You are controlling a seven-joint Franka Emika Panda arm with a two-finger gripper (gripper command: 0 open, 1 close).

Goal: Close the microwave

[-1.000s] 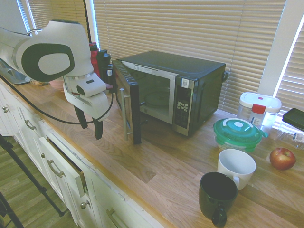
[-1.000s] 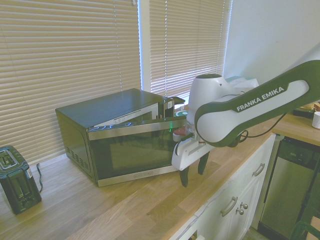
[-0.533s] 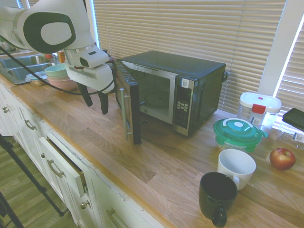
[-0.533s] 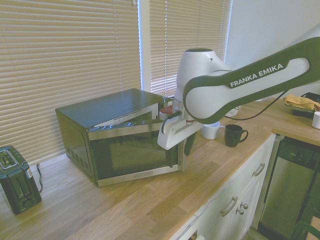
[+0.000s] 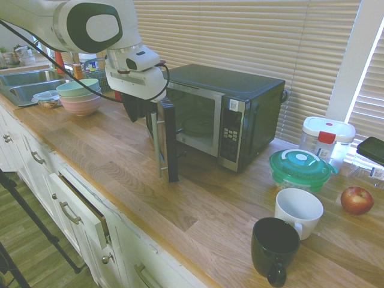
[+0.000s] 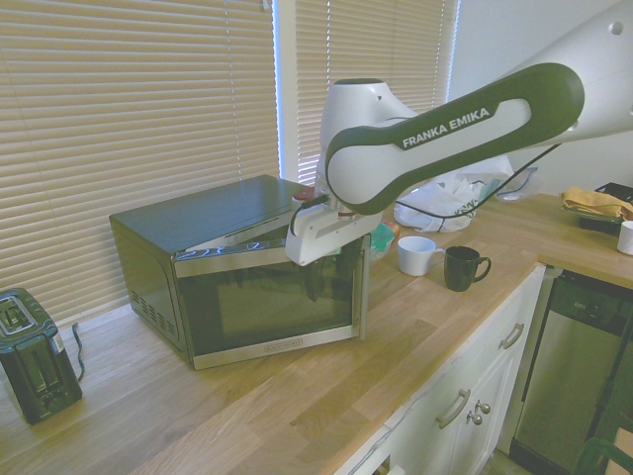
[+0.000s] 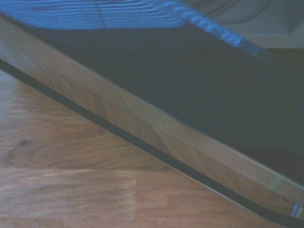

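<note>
I see a black microwave (image 5: 231,114) with silver front trim and dark glass door. The surface (image 5: 198,210) is light-brown wood grain. One mug (image 5: 297,211) is white, another mug (image 5: 275,247) black. The apple (image 5: 356,200) is red, the container lid (image 5: 300,163) green, the blinds (image 5: 240,36) beige, the toaster (image 6: 36,368) black.

A kitchen's long wooden bench (image 5: 198,210) runs above white cabinets (image 5: 90,234) with metal handles, one drawer (image 5: 81,210) standing slightly open. Closed slatted blinds (image 5: 240,36) cover the windows behind, daylight glowing through them. A steel sink (image 5: 27,81) sits at the far end, a pale wall (image 6: 514,69) beyond.
</note>
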